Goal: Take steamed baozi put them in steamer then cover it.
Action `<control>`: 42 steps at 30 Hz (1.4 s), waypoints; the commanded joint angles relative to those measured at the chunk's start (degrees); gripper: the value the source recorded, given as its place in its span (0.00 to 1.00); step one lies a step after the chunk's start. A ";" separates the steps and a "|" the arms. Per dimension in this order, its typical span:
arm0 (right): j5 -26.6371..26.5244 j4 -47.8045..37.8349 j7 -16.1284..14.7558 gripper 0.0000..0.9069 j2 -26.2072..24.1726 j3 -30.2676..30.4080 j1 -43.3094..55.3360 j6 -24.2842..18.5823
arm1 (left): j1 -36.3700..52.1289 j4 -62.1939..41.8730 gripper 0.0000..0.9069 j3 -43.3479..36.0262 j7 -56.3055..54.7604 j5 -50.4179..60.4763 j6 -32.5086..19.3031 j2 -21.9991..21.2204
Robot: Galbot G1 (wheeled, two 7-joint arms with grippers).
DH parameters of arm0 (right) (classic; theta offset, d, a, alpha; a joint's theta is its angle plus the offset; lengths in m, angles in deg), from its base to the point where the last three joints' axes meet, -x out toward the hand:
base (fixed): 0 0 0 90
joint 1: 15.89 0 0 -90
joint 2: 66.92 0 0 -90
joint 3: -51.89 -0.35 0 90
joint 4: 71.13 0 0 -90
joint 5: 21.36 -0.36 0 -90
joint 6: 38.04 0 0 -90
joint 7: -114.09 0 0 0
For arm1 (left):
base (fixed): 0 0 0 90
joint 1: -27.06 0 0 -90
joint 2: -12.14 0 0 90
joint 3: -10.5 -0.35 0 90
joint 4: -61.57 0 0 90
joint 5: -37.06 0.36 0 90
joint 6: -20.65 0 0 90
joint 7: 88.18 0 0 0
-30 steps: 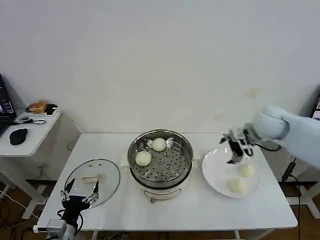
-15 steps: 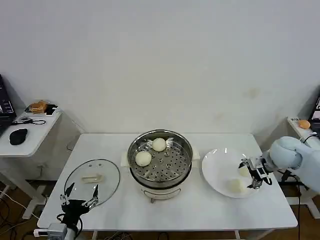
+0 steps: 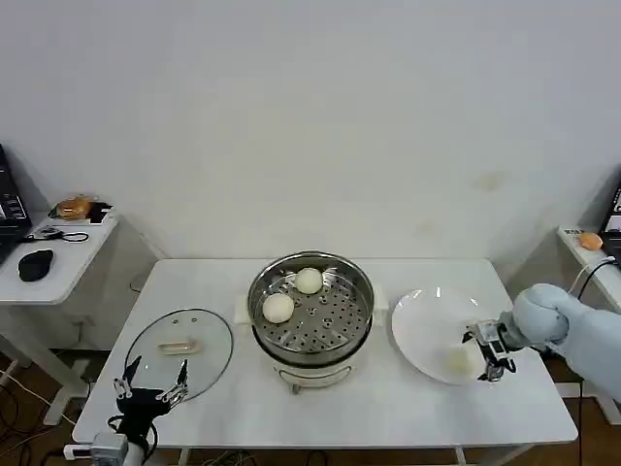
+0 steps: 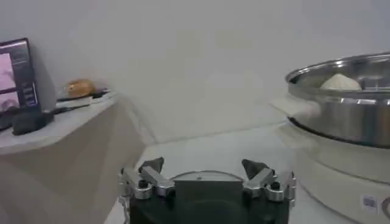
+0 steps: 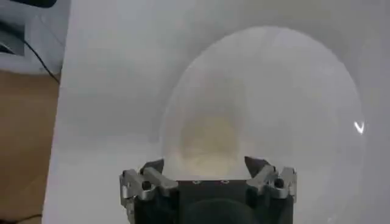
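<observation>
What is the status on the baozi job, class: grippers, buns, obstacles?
Right gripper open, low at the plate, fingers flanking a baozi. Left gripper open, parked near the cover. Two baozi in steamer. Path clear.

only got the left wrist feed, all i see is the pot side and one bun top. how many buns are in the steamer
Observer: Two steamed baozi sit on the tray of the steamer.
Operator: where's the right arm
Observer: The right gripper is open, low over the white plate, with a baozi just ahead of its fingers.
Operator: and the lid
Observer: The cover lies flat on the table, on the steamer's left, just beyond the open left gripper.
</observation>
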 commanded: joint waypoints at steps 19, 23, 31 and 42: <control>-0.47 -3.54 -0.89 0.72 3.46 -0.11 -0.81 3.21 | 0.06 -0.25 1.00 0.01 -0.06 0.04 -0.03 -0.07; -1.55 -2.59 -1.56 0.70 2.59 0.03 -0.13 3.72 | -0.16 0.09 1.00 -0.02 -0.07 0.09 -0.05 -0.17; -3.11 -1.60 -3.19 0.71 1.22 0.61 4.63 3.41 | -0.68 1.15 1.00 0.10 -0.04 0.24 -0.11 -0.16; -10.13 -1.76 -3.58 0.71 5.21 1.62 20.91 3.96 | -1.16 2.44 1.00 0.42 -0.02 0.23 -0.16 -0.37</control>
